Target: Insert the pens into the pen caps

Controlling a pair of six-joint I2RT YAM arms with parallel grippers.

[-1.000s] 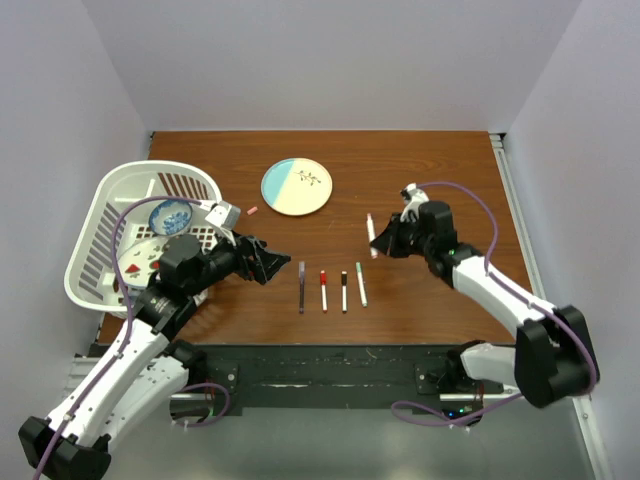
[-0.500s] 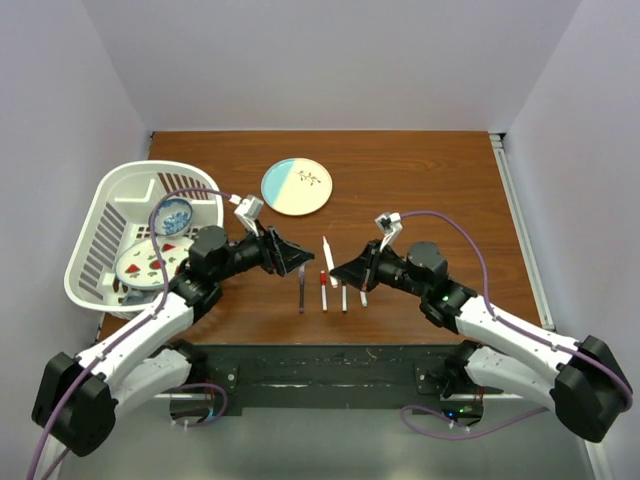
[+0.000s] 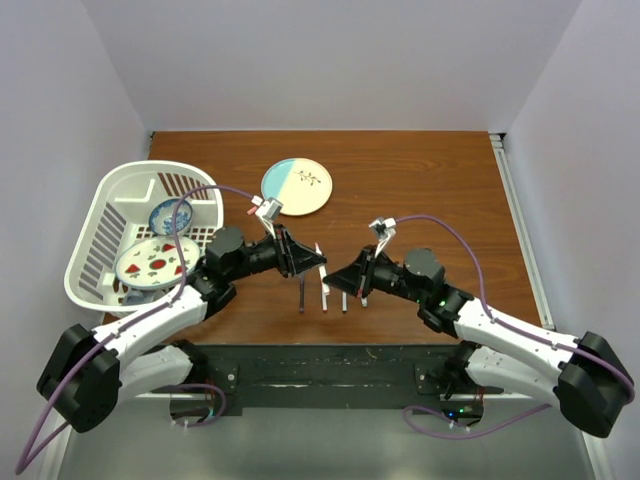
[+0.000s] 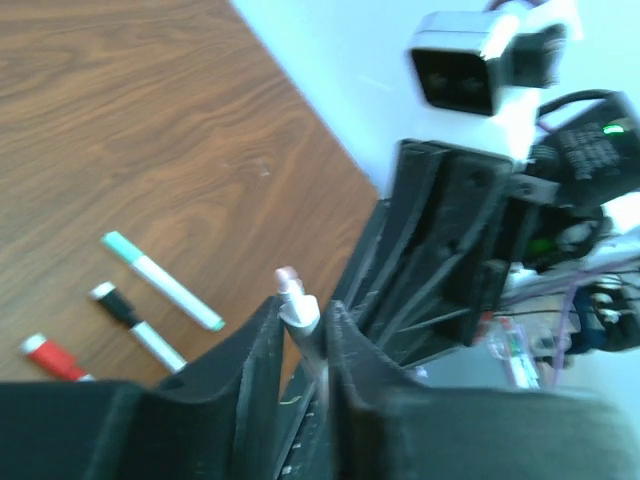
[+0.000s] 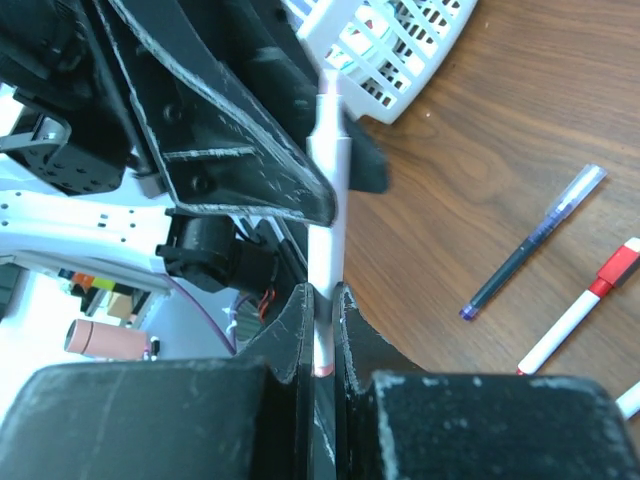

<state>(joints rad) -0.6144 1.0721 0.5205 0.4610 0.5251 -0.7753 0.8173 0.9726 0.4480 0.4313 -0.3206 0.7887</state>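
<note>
White plastic basket (image 3: 88,235) w/ slotted walls sits at the left edge of the wood-grain table (image 3: 430,180). Inside it are a small blue-patterned bowl (image 3: 166,215) and, nearer the arms, a flat white plate (image 3: 155,262) w/ red marks. A round plate (image 3: 297,187), part pale blue, part cream, lies on the table past the arms.

The white pen (image 5: 328,190) is off the table, held btwn the two arms above the pen row. The right gripper (image 5: 322,295) pinches its smooth barrel, scuffed black fingers pressed on both sides. The left gripper (image 4: 303,312) has its matte black fingers closed to approx. pen width on the pen's pinkish end, and looks clamped on it.

Four thin pens lie side by side on the wood, apart from each other:
- purple pen (image 5: 530,240), dark, w/ a see-through lilac end
- red-ended pen (image 5: 585,305)
- black-ended pen (image 4: 130,325)
- green-ended pen (image 4: 160,280)

The last three are white-barrelled.

A tiny pink cap (image 3: 250,212) lies on the table just left of the round plate, apart from both grippers.
</note>
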